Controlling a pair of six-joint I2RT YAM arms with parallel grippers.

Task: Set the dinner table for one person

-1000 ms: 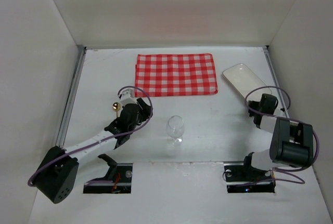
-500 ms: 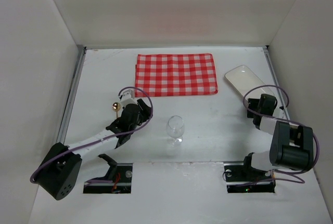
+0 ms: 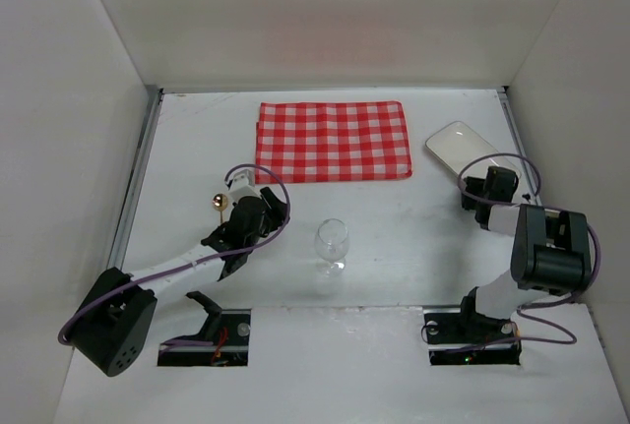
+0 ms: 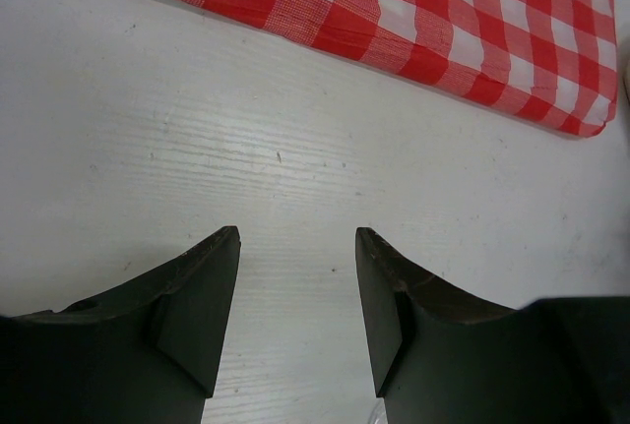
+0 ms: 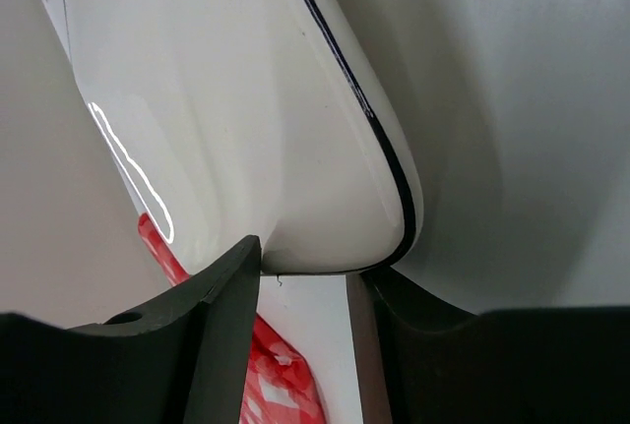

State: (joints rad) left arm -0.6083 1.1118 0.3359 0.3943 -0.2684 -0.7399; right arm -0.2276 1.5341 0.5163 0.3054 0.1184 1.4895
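Left hand (image 4: 295, 237): jaws wide apart, holding nothing, above desk (image 3: 413, 237), on near side of checked cloth (image 4: 443, 11). Right hand (image 5: 303, 257): jaws part open, at near rim of white plate (image 5: 246, 99), far right. Desk: plain white, flat, metal edge strips, beneath both arms.

I count one dinner table (image 3: 394, 217), one red-checked cloth (image 3: 333, 141), one white plate (image 3: 459, 146), one wine glass (image 3: 331, 241) and one small round gold thing (image 3: 220, 201).
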